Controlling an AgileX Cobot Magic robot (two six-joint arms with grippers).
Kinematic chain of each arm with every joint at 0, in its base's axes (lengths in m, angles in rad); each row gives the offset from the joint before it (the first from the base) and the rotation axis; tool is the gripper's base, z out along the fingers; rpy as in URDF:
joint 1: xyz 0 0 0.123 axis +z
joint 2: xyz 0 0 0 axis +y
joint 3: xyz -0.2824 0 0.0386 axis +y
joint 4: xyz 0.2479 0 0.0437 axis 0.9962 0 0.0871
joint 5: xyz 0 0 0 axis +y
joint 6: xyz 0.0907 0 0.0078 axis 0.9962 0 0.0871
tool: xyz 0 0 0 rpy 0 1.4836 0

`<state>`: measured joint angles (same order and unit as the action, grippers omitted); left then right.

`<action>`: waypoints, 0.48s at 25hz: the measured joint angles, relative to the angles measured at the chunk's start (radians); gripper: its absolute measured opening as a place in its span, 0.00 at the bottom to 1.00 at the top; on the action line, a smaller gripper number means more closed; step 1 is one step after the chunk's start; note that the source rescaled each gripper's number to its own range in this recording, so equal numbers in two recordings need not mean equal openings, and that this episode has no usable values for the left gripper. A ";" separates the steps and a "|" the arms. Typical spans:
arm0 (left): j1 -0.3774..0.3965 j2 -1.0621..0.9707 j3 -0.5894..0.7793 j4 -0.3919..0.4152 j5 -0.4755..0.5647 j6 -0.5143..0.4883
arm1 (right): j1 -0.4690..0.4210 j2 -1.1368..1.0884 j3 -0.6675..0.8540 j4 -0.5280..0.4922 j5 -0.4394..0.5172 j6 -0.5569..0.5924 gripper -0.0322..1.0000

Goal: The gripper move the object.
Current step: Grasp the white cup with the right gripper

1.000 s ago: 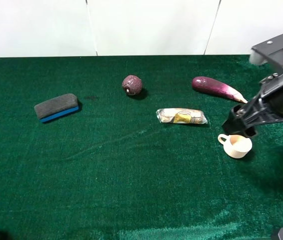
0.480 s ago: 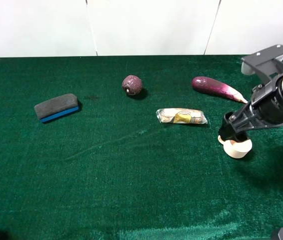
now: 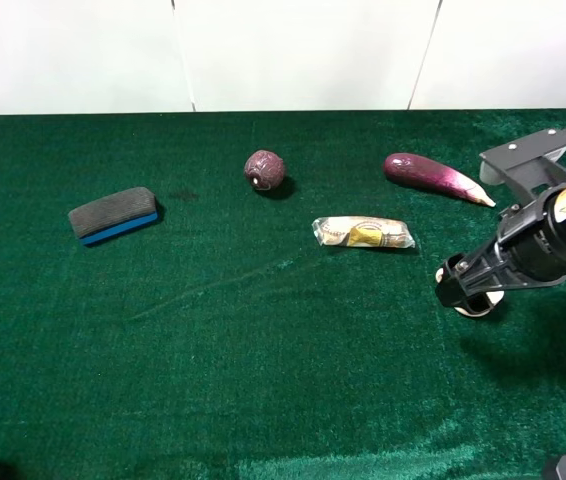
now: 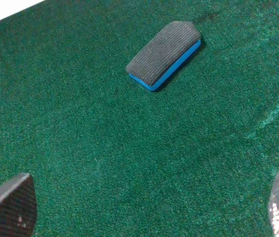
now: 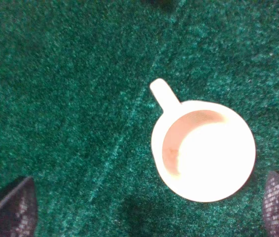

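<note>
The right gripper (image 5: pixel 143 206) hangs wide open and empty over the cup (image 5: pixel 203 150), which sits between its jaws, nearer to one.

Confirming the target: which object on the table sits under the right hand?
The cream cup with a loop handle; the open right hand hangs over it, while packet, eggplant and ball lie clear.
</note>
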<state>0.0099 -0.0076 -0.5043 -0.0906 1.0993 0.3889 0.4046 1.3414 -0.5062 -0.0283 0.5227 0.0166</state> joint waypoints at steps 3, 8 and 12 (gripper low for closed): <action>0.000 0.000 0.000 0.000 0.000 0.000 | 0.000 0.061 0.001 -0.001 -0.012 0.001 1.00; 0.000 0.000 0.000 0.000 0.000 0.000 | 0.000 0.136 0.001 -0.009 -0.056 0.001 1.00; 0.000 0.000 0.000 0.000 0.000 0.000 | 0.000 0.159 0.001 -0.022 -0.087 0.004 1.00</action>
<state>0.0099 -0.0076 -0.5043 -0.0906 1.0993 0.3889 0.4046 1.5006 -0.5052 -0.0507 0.4359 0.0205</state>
